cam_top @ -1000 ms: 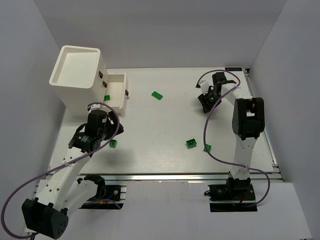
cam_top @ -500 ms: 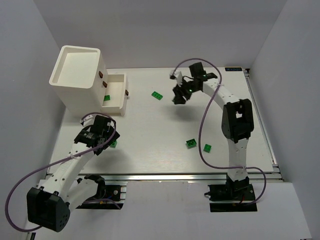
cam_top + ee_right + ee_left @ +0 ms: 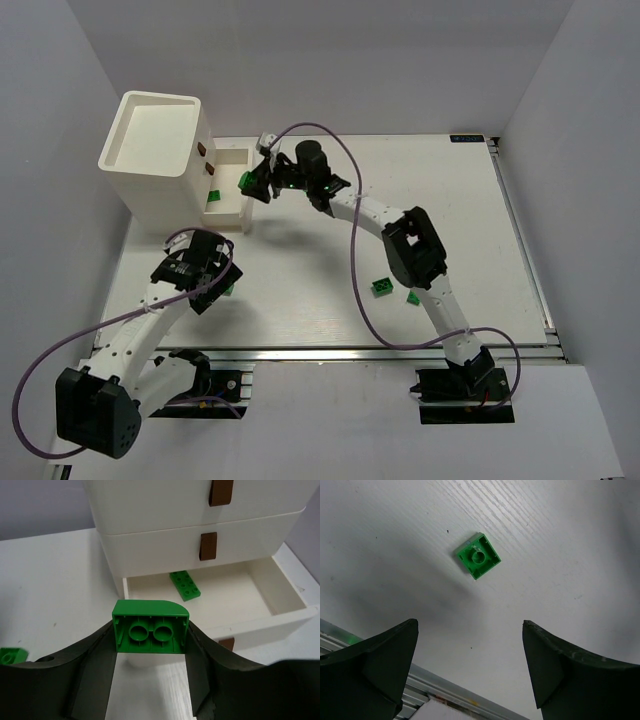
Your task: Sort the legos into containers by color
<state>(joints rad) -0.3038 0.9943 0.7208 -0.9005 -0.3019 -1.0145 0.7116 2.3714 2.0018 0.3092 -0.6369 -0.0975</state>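
- At the rim of the low tray (image 3: pixel 265 622) (a flat green brick (image 3: pixel 185 585) lies inside), your right gripper (image 3: pixel 150 642) clamps a green brick (image 3: pixel 150 615).
- Your left gripper (image 3: pixel 470 662), fingers wide apart, hovers above a small green brick (image 3: pixel 478 556) on the table (image 3: pixel 560 540).

- Bright, even light from above; the top view is sharp throughout.
- A soft grey shadow lies on the table (image 3: pixel 570 555), left-centre of the left wrist view.
- The dark fingers (image 3: pixel 90 680) look slightly soft at the bottom of the right wrist view.
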